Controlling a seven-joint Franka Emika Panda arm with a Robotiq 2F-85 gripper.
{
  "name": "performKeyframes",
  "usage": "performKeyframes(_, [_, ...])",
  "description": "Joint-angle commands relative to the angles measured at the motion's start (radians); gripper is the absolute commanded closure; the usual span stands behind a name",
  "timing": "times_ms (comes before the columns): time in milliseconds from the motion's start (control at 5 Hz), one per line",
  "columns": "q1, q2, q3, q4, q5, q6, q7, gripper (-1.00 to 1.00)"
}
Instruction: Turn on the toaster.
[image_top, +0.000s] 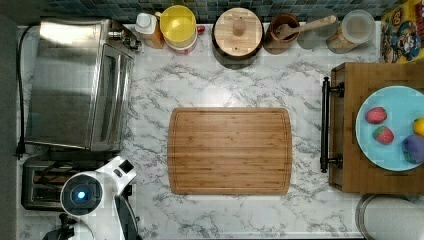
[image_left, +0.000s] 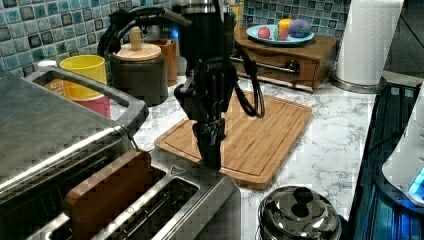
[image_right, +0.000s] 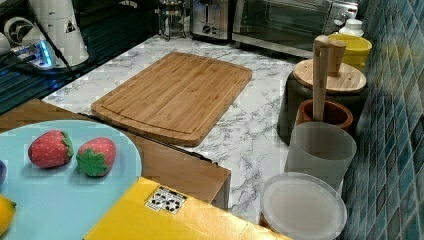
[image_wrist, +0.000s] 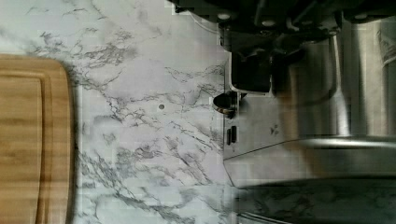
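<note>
At the top view's lower left corner of the marble worktop (image_top: 235, 85) sits the toaster (image_top: 42, 182), just below the large toaster oven (image_top: 75, 82) that takes up the upper left. My arm comes in from the bottom edge there, and its white wrist covers the toaster's right end. My gripper (image_left: 210, 159) hangs straight down over that end; in the left view its tip is level with the toaster's top edge, at the end nearest the cutting board (image_top: 230, 150). My fingers are together, and they read as one dark column. A slice of toast (image_left: 107, 192) stands upright in one of the toaster's slots. In the wrist view the dark lever (image_wrist: 251, 71) is right under my gripper body, with a small knob (image_wrist: 225, 101) beside it on the steel face.

Moving right, the cutting board lies flat in the middle of the worktop, well apart from the toaster. Along the back edge stand a yellow cup (image_top: 178, 25), a wood-lidded canister (image_top: 238, 32) and a utensil holder (image_top: 284, 31). At the right edge a wooden box (image_top: 350, 160) carries a blue plate (image_top: 395, 107) of toy fruit.
</note>
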Motion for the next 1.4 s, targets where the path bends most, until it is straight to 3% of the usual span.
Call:
performKeyframes(200, [0.019, 0.074, 0.027, 0.160, -0.068, -0.050, 0.072, 1.00])
performKeyframes(600, [0.035, 0.174, 0.044, 0.109, -0.093, -0.032, 0.093, 1.00])
performKeyframes(800, [0.017, 0.238, 0.019, 0.087, -0.150, -0.017, 0.144, 1.00])
performKeyframes(1400, [-0.039, 0.232, -0.033, -0.115, 0.053, 0.120, -0.088, 1.00])
